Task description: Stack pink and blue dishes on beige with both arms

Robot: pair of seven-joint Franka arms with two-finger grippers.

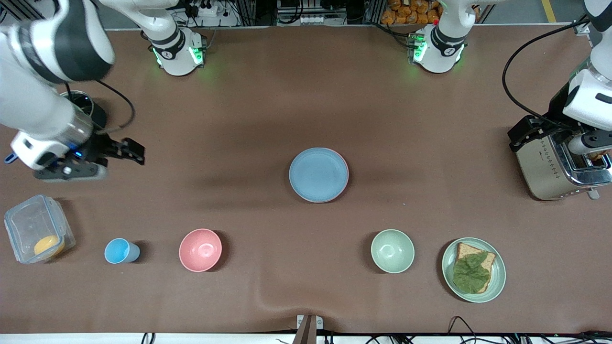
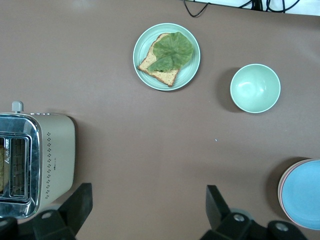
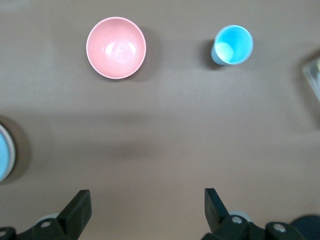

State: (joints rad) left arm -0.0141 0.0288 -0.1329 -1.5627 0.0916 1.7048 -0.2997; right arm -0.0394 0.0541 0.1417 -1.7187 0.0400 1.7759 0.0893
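The light blue plate [image 1: 318, 175] lies on top of a stack at the table's middle. The pale pink plate [image 2: 281, 187] shows only as a thin rim under it. The beige plate is hidden. My left gripper [image 1: 522, 133] hangs open and holds nothing, over the table beside the toaster at the left arm's end; in the left wrist view the left gripper [image 2: 148, 192] has only bare table between its fingers. My right gripper [image 1: 130, 151] hangs open with nothing in it over the right arm's end of the table; the right wrist view shows the right gripper [image 3: 146, 195] above bare table.
A toaster [image 1: 554, 162] stands at the left arm's end. Along the edge nearest the front camera sit a lidded clear box [image 1: 36, 229], a small blue cup [image 1: 119, 251], a pink bowl [image 1: 200, 250], a green bowl [image 1: 392, 251] and a green plate [image 1: 449, 272] with bread and a leaf.
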